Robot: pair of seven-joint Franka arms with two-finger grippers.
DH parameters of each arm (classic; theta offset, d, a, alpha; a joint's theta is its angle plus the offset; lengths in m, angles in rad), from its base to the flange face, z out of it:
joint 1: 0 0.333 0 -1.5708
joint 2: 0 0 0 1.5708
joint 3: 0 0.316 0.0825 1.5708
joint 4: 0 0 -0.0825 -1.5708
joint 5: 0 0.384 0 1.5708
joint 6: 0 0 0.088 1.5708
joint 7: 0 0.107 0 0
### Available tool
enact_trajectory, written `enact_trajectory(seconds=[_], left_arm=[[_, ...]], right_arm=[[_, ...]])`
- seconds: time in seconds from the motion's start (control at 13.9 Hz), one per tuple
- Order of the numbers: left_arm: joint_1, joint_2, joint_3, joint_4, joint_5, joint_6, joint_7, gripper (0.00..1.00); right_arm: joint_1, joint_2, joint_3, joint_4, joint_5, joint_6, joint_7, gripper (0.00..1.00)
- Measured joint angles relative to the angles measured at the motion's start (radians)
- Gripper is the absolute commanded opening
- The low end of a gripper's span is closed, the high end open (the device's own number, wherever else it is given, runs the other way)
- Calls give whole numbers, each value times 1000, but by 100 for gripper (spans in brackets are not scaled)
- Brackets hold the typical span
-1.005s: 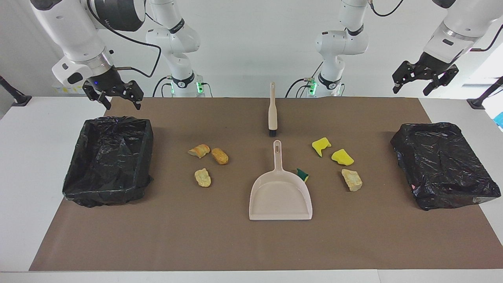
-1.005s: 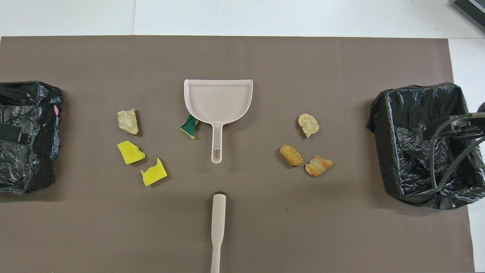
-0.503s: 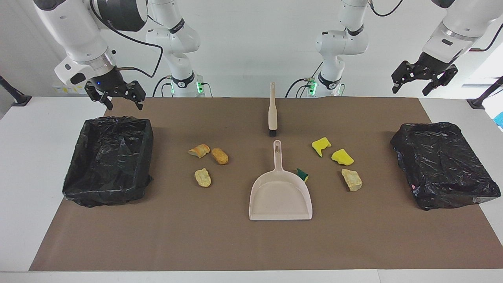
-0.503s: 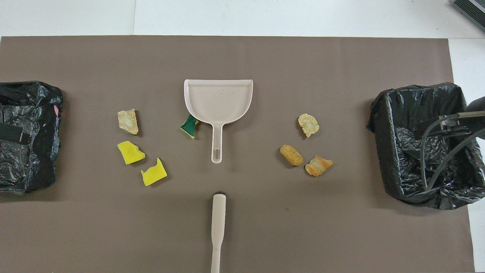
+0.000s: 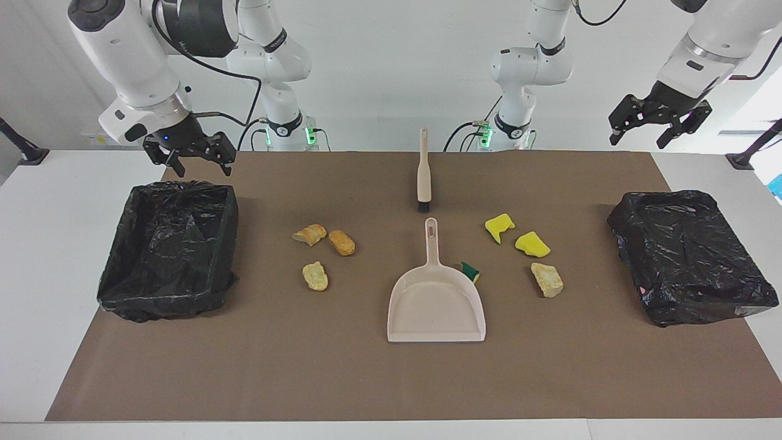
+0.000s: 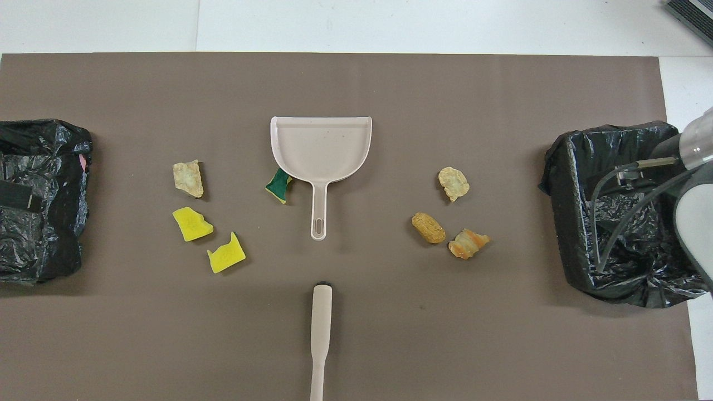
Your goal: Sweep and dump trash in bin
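Right hand (image 5: 194, 160) has shifted toward the dustpan's end of its bin since a second ago and hangs over the lined bin (image 5: 168, 247) at the right arm's end of the tabletop (image 5: 366, 379). Its fingers stand wide apart, holding nothing. Left hand (image 5: 658, 122) waits, raised near the second black-lined bin (image 5: 690, 256), also fully open and empty; it has barely moved.

Landmark: dustpan (image 5: 437, 305), lying flat mid-mat, handle pointing at the robots. Brush (image 5: 423, 174) lies just nearer to the robots than that handle, in line with it; likely laid out so each arm can take one tool.

Trash, all untouched on the mat:
- three tan to orange-brown bread-like lumps (image 5: 324, 250), beside the dustpan toward the right arm's end
- two yellow sponge pieces (image 5: 516, 235) and one pale lump (image 5: 547, 279), toward the left arm's end
- one green-and-yellow sponge scrap (image 5: 470, 272), touching the dustpan's shoulder

Sweeping not yet begun.
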Motion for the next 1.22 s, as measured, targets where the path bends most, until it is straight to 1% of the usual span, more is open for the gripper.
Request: enact_trajectory(seconds=[0.43,0.72,0.86,1.22], left_arm=[[0,0,-1,0,0,0,0,100],[0,0,-2,0,0,0,0,100],[0,0,-2,0,0,0,0,100],[-1,0,-4,-1,0,-2,0,100]], right_arm=[[10,2,0,0,0,6,0,100],[14,21,6,0,0,6,0,100],[34,52,8,1,0,15,0,100],[79,174,9,15,0,153,0,100]])
